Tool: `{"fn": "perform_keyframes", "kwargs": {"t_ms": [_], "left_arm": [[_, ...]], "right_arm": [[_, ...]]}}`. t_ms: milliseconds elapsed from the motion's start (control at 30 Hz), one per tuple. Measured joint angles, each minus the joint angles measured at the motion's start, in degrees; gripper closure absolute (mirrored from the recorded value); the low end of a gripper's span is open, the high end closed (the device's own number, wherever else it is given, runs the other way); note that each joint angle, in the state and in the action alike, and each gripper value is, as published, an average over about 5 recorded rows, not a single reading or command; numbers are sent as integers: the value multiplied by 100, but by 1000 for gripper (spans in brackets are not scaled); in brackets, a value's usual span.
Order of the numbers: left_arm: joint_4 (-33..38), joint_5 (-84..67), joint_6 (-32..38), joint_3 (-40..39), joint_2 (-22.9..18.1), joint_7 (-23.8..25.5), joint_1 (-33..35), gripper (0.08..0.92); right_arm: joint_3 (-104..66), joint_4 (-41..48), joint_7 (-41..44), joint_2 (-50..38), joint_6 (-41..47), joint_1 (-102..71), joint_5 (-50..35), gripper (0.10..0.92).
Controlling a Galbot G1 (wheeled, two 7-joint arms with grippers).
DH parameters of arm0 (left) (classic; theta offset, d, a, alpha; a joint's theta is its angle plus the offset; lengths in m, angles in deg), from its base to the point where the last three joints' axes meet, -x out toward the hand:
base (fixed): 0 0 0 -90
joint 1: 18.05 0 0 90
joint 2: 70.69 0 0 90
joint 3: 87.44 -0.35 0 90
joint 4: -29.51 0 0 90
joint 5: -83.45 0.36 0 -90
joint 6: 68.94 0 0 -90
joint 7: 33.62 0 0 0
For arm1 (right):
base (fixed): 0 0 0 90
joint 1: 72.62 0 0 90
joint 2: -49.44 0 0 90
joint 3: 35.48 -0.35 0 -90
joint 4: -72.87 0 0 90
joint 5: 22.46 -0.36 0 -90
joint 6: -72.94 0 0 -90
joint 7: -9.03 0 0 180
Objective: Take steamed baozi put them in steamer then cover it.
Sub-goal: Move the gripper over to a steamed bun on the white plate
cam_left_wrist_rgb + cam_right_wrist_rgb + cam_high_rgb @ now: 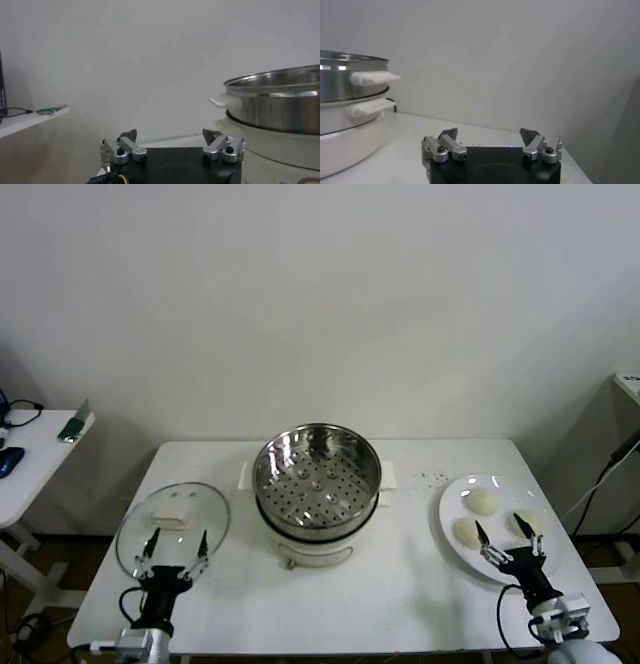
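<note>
The steamer (317, 480), a shiny steel basket with a perforated floor on a cream-white pot base, stands empty at the table's middle; it also shows in the left wrist view (280, 105) and the right wrist view (345, 90). The glass cover (172, 526) with its white handle lies flat at the left. Three pale baozi show on the white plate (460, 500) at the right: one at the back (483, 502), one at the front left (467, 531) and one (527, 525) partly behind my right gripper. My left gripper (174, 546) is open over the cover's near edge. My right gripper (510, 534) is open over the plate.
A side table (30, 464) at the far left carries a blue mouse and a small green item. A black cable hangs by the table's right edge (600, 484). A few dark specks lie on the tabletop behind the plate.
</note>
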Motion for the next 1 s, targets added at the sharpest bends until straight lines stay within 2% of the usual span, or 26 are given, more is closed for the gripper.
{"fn": "perform_keyframes", "kwargs": {"t_ms": [133, 333, 600, 800, 1000], "left_arm": [[-7, 0, 10, 1, 2, -20, -17, 177], [5, 17, 18, -31, 5, -36, -31, 177], [-8, 37, 12, -16, 14, -66, -68, 177], [-10, 35, -8, 1, 20, -66, -100, 177], [-8, 36, -50, -1, 22, -71, -141, 177]], "right_arm": [[98, 172, 427, -450, 208, 264, 183, 203], [595, 789, 1609, -1501, 431, 1109, 669, 203], [2378, 1901, 3117, -2522, 393, 3208, 1461, 203], [4341, 2840, 3956, -2716, 237, 5199, 1874, 203], [6011, 3873, 4598, -2413, 62, 6855, 2196, 203]]}}
